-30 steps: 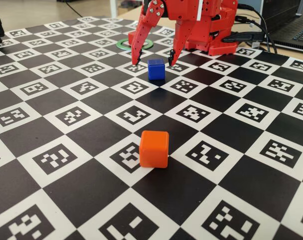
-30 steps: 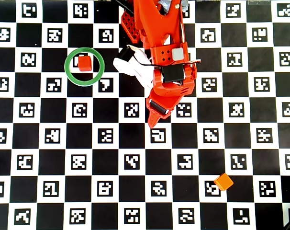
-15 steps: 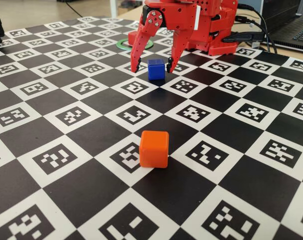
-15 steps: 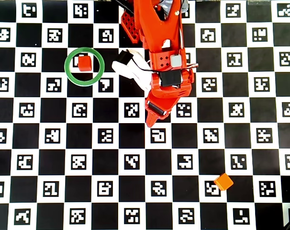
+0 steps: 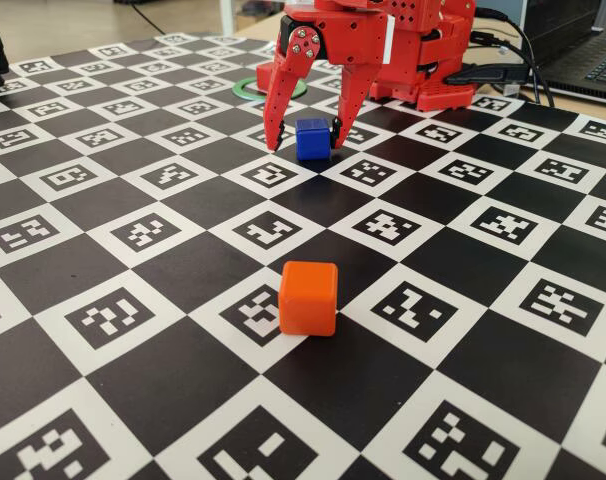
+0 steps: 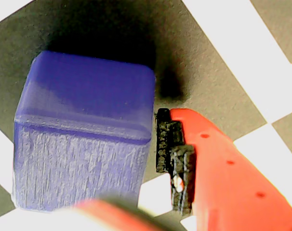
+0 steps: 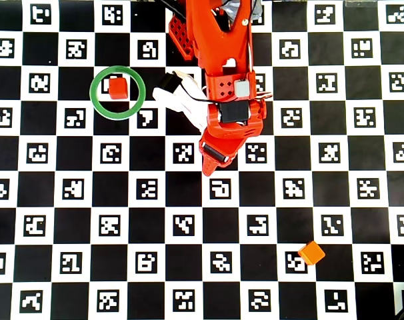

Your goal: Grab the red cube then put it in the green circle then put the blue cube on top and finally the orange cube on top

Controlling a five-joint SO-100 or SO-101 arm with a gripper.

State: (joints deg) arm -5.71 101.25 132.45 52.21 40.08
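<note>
Green ring first: in the overhead view the green circle (image 7: pixel 117 93) lies at the left on the checkered table (image 7: pixel 55 200), and the red cube (image 7: pixel 118 88) sits inside it, a little above its middle. To the right of the ring the red arm reaches down from the top edge and hides what is under it. In the fixed view the gripper (image 5: pixel 304 138) is lowered to the board with its fingers spread, one on each side of the blue cube (image 5: pixel 312 139); the left finger stands clear of the cube, the right fingertip is just beside it. The wrist view shows the blue cube (image 6: pixel 83 130) resting on a black square, with the black pad of the red finger (image 6: pixel 172 159) right at its edge. Farthest right and well apart, the orange cube (image 7: pixel 312 253) sits alone near the lower part of the overhead view
</note>
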